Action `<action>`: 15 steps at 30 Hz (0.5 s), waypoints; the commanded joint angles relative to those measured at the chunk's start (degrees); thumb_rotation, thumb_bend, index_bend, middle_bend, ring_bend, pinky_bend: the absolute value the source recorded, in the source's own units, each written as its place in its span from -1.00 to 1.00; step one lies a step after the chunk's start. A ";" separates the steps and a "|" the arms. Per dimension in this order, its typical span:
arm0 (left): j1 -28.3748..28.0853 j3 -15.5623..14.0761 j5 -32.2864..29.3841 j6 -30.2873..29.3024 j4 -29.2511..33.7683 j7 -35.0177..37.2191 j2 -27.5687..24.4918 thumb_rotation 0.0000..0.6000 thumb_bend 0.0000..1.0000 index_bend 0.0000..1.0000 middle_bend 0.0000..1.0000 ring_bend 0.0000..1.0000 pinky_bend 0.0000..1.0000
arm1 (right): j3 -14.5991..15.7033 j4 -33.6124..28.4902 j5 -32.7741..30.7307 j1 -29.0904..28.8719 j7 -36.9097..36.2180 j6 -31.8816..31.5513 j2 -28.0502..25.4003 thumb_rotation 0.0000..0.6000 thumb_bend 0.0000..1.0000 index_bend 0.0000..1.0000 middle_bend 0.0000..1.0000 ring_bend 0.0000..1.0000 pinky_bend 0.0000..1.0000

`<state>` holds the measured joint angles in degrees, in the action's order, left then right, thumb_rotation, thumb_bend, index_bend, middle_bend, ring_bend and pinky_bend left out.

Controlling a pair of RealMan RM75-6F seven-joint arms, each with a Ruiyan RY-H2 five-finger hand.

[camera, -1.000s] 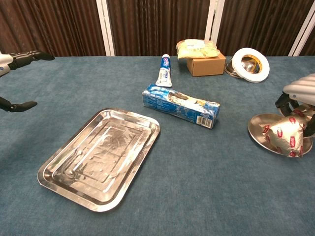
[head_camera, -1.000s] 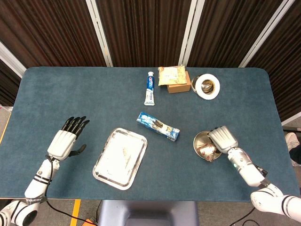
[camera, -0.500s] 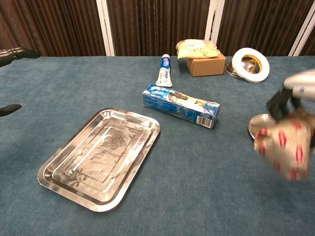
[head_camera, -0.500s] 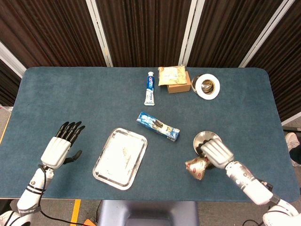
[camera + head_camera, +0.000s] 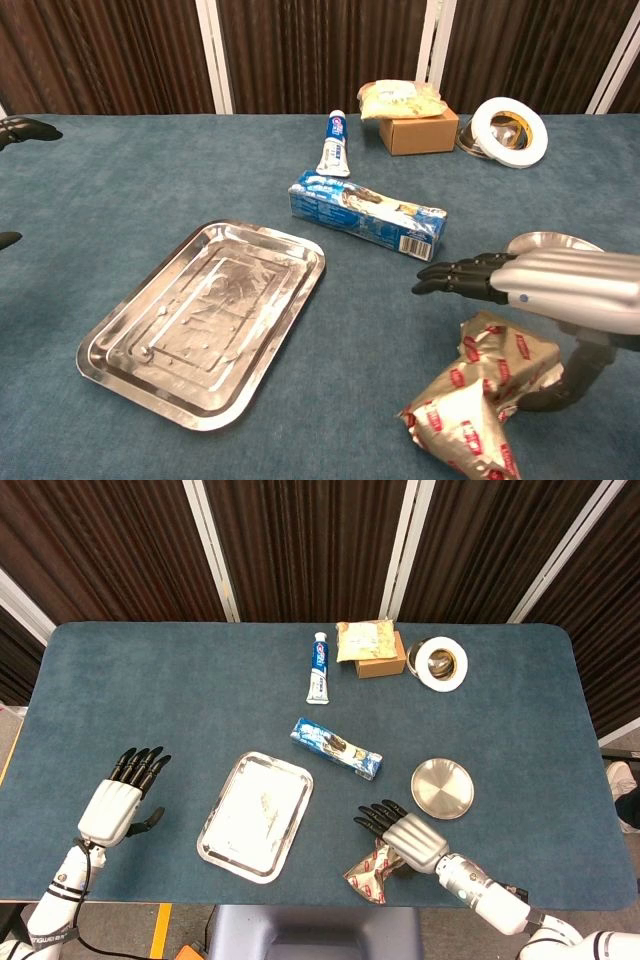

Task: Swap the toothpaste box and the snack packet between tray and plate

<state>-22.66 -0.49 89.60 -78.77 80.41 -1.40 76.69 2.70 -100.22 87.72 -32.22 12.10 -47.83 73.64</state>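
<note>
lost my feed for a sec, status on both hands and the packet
Left hand open, idle. Right hand open over crinkled red-and-gold snack packet, now on table. Round metal plate and rectangular metal tray empty. Blue toothpaste box on table.

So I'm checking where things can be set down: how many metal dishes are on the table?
2. A rectangular tray lies near the table's front, left of centre; a round plate sits to its right, past the toothpaste box. Both hold nothing.

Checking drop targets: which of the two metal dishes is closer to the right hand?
The round steel plate, just beyond the right hand; the rectangular steel tray lies further left.
</note>
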 commanded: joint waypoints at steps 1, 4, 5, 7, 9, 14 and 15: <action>-0.08 0.25 -0.41 1.04 -0.68 2.15 -0.08 1.00 -0.33 -1.00 -1.00 -1.00 -0.99 | 0.61 -5.22 1.23 -0.51 -4.43 -0.45 -7.62 1.00 -0.47 -1.00 -1.00 -1.00 -1.00; 0.10 0.42 -0.10 0.80 -0.86 3.42 -0.34 1.00 -0.33 -1.00 -1.00 -1.00 -0.99 | -1.12 -6.89 1.15 0.65 -10.12 -5.19 -12.66 1.00 -0.48 -1.00 -1.00 -1.00 -1.00; 0.15 0.50 0.08 0.61 -0.77 3.90 -0.44 1.00 -0.33 -1.00 -1.00 -1.00 -0.99 | -2.01 -6.85 0.34 0.82 -11.47 -6.22 -13.62 1.00 -0.48 -1.00 -1.00 -1.00 -1.00; 0.26 0.59 0.53 0.20 -0.76 4.91 -0.58 1.00 -0.33 -1.00 -1.00 -1.00 -0.99 | -4.57 -6.99 -3.58 0.16 -14.34 -6.18 -14.85 1.00 -0.48 -1.00 -1.00 -1.00 -1.00; 0.34 0.62 0.80 0.06 -1.03 5.53 -0.49 1.00 -0.33 -1.00 -1.00 -1.00 -0.99 | -7.29 -6.85 -8.42 -1.52 -15.74 -4.39 -14.44 1.00 -0.48 -1.00 -1.00 -1.00 -1.00; 0.94 0.23 1.26 -0.13 -1.50 7.06 -0.23 1.00 -0.32 -1.00 -1.00 -1.00 -0.99 | -13.38 0.20 -22.60 -9.38 -6.90 0.00 -4.83 1.00 -0.48 -1.00 -1.00 -1.00 -1.00; 1.16 0.10 1.45 -0.40 -1.62 7.29 -0.30 1.00 -0.32 -1.00 -1.00 -1.00 -0.99 | -14.10 1.93 -25.69 -10.91 -4.78 0.44 -2.30 1.00 -0.48 -1.00 -1.00 -1.00 -1.00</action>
<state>-21.70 -0.23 90.86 -78.97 78.85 5.66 76.44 -6.68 -103.61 71.81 -37.31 0.70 -50.65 63.99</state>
